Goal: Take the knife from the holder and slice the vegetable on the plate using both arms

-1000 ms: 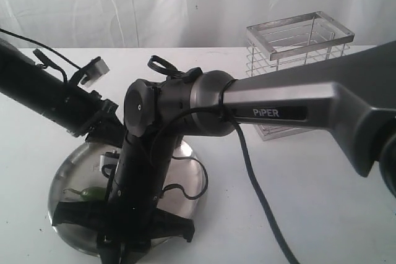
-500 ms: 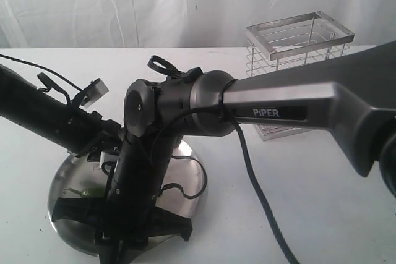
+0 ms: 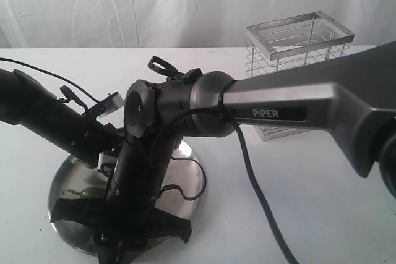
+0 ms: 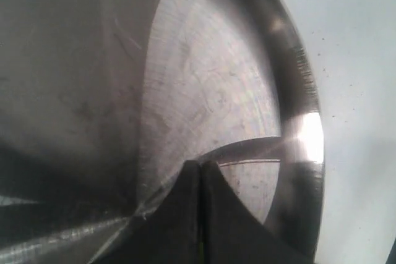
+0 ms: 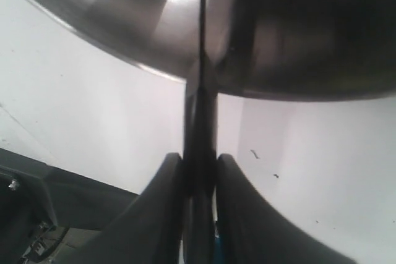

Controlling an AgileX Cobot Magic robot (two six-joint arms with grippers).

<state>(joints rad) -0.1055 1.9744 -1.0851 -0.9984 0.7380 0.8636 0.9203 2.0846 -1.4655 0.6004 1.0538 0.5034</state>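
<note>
The round steel plate (image 3: 62,180) lies at the table's front left. On its left part rests the small green chili (image 3: 88,193). The grey right arm (image 3: 272,112) reaches across and down over the plate. My right gripper (image 5: 199,156) is shut on the black knife (image 5: 202,60), which shows edge-on with its blade over the plate's rim (image 5: 124,23). The black left arm (image 3: 55,122) slants down to the plate's far side. My left gripper (image 4: 201,165) is shut with nothing in it, just over the plate (image 4: 297,91). The exterior view hides it behind the right wrist.
The chrome wire holder (image 3: 300,38) stands at the back right of the white table (image 3: 322,202), behind the right arm. A black cable (image 3: 260,196) hangs from the right arm over the table. White curtains close the back.
The left arm has dropped lower and pushed further in toward the plate behind the right wrist. The right arm and the chili have hardly moved.
</note>
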